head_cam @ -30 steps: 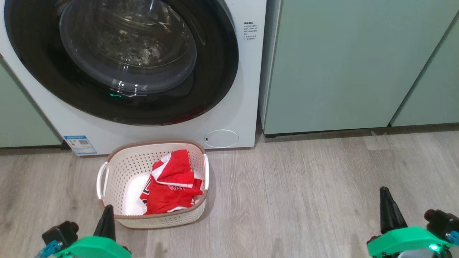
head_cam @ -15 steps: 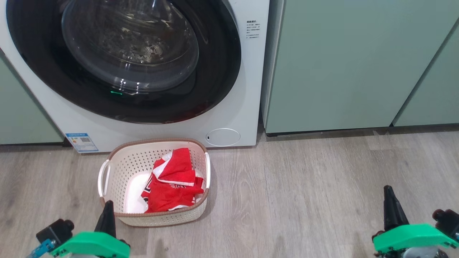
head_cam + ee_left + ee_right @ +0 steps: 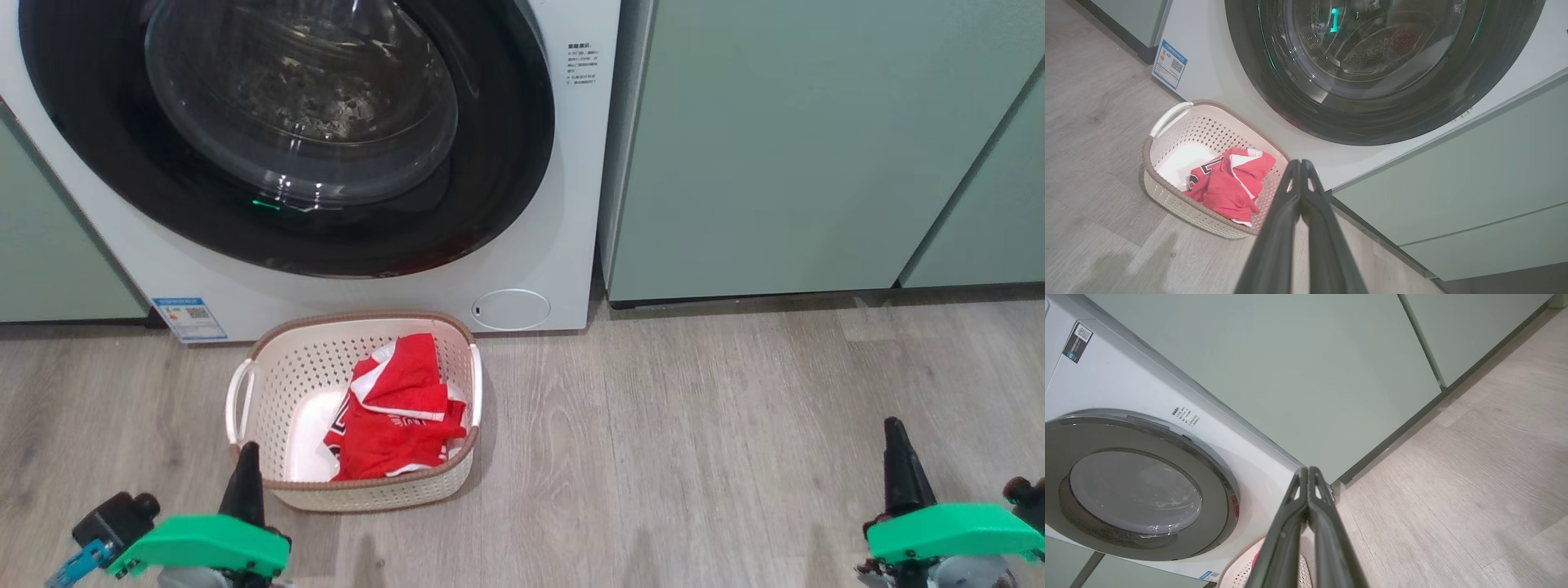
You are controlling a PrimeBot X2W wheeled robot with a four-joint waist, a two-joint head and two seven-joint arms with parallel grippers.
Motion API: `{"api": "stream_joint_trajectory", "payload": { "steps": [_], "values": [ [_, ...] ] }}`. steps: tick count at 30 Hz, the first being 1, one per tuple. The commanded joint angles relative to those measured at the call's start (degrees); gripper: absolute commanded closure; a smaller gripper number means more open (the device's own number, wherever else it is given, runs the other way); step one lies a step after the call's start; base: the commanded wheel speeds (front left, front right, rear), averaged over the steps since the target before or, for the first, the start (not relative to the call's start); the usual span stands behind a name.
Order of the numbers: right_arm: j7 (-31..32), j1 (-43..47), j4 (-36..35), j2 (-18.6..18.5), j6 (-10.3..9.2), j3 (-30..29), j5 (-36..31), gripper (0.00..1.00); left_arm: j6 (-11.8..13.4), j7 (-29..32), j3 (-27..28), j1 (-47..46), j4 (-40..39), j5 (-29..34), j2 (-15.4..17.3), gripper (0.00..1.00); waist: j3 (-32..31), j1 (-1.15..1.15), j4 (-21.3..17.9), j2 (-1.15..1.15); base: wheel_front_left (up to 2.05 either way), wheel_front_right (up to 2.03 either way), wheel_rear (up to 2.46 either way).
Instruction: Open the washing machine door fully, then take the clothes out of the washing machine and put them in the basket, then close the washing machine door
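Observation:
The washing machine fills the upper left, its door closed flat against the white front. Below it on the floor stands the cream basket, and the red clothes lie in its right half. My left gripper is shut and empty at the basket's near left corner. Far to the right, over bare floor, my right gripper is shut with nothing in it. In the left wrist view the shut gripper points past the basket and clothes toward the door. The right wrist view shows the shut gripper and the door.
Pale green cabinets stand right of the machine, and another on its left. A blue label and a small round flap mark the machine's lower front. Grey wood floor stretches between my grippers.
The whole head view has shifted slightly right and up, so the camera has moved. Both grippers stay shut and low in the view; the basket, clothes and door are unchanged.

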Motion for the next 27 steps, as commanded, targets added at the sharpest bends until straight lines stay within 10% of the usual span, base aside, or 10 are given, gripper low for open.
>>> {"api": "stream_joint_trajectory", "payload": {
  "steps": [1,27],
  "values": [
    [0.43,-2.79,-2.38,-0.10,-0.02,0.14,1.91,1.00,0.02,0.59,1.00,-3.07,-2.38,-1.79,0.31,1.00,0.04,0.00,0.06,0.00,0.00,0.00,0.00],
    [4.65,-3.61,-3.64,0.00,-0.04,-1.43,17.58,1.00,0.03,4.76,1.17,-3.69,-5.93,-16.97,-0.29,1.00,0.68,0.00,0.88,0.00,0.00,0.00,0.00]
  ]
}}
